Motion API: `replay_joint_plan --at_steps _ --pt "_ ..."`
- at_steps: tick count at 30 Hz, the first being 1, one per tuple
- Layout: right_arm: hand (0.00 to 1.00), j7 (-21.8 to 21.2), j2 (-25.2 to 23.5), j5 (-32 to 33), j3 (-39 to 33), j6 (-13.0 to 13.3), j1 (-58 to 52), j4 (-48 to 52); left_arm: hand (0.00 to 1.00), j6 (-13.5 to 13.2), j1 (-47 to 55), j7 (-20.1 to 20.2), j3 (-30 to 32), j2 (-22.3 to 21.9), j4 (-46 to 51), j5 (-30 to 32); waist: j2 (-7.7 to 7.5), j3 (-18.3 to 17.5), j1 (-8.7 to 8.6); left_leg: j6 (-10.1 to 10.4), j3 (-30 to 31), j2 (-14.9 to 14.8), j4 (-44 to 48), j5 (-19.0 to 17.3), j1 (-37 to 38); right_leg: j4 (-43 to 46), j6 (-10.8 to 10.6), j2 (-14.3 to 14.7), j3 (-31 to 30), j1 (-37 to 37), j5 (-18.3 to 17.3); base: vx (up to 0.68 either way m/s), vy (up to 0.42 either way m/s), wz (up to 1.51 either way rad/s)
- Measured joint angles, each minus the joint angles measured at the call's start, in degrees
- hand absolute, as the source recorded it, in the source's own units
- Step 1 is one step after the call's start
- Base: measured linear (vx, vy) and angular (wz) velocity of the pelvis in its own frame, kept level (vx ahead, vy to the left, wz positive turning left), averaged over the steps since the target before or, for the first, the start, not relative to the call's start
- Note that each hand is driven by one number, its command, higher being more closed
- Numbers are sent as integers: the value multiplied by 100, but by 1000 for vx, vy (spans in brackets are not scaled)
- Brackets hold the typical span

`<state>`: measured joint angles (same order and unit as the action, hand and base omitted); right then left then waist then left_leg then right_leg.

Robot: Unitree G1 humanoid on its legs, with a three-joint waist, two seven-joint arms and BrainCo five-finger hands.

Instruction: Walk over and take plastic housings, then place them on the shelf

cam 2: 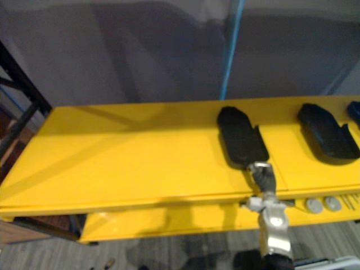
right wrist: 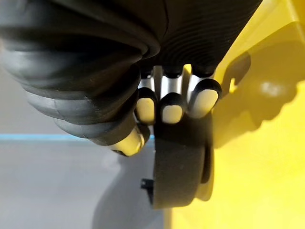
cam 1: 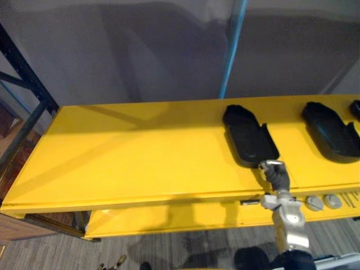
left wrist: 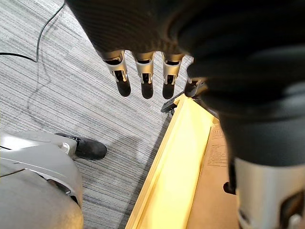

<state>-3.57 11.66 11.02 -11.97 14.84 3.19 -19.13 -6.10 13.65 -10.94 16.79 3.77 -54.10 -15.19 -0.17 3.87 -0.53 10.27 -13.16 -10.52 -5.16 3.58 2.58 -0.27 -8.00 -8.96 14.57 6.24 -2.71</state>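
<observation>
Landmark: yellow shelf (cam 1: pixel 140 152), top board, seen from above in the head views.

1. A black plastic housing (cam 1: pixel 247 138) is held over the shelf's top board, right of the board's middle, with its long side running from the back of the shelf toward its front edge.
2. The right robot hand (cam 1: pixel 277 175) reaches up across the shelf's front edge to the near end of that housing. In the right wrist view its fingers (right wrist: pixel 171 107) are curled, with the tips pressed on the housing's upper face and the thumb tucked close alongside. Finding: clamped on the housing's end. The housing's near end is raised off the shelf.
3. A second housing (cam 1: pixel 331 130) of the same black kind lies on the same board, farther toward the shelf's right end and well apart from the first. The corner of a third housing (cam 1: pixel 355 108) shows at the shelf's far right.
4. On the shelf's lower level, below the front edge, lie two round grey parts (cam 1: pixel 323 202) side by side.
5. The left robot hand (left wrist: pixel 145 76) hangs beside the shelf's lower yellow edge, above the grey carpet floor (left wrist: pixel 57 95). Its fingers are straight and spread, holding nothing.
6. A blue post (cam 1: pixel 232 50) rises behind the shelf.
</observation>
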Motion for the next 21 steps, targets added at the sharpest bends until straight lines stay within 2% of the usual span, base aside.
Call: replay_joint_plan --at_steps 11,21 --pt "100 254 1 -8 1 15 295 -225 0 -1 2 5 -177 7 15 -1 76 100 57 0 54 6 0 0 23 -5 -6 -4 105 92 -30 5 -1 3" --pt "100 404 4 -4 3 31 485 -446 0 -2 0 10 -183 6 16 -2 67 114 113 0 175 27 0 1 22 -5 -34 -15 249 186 -77 2 -1 6"
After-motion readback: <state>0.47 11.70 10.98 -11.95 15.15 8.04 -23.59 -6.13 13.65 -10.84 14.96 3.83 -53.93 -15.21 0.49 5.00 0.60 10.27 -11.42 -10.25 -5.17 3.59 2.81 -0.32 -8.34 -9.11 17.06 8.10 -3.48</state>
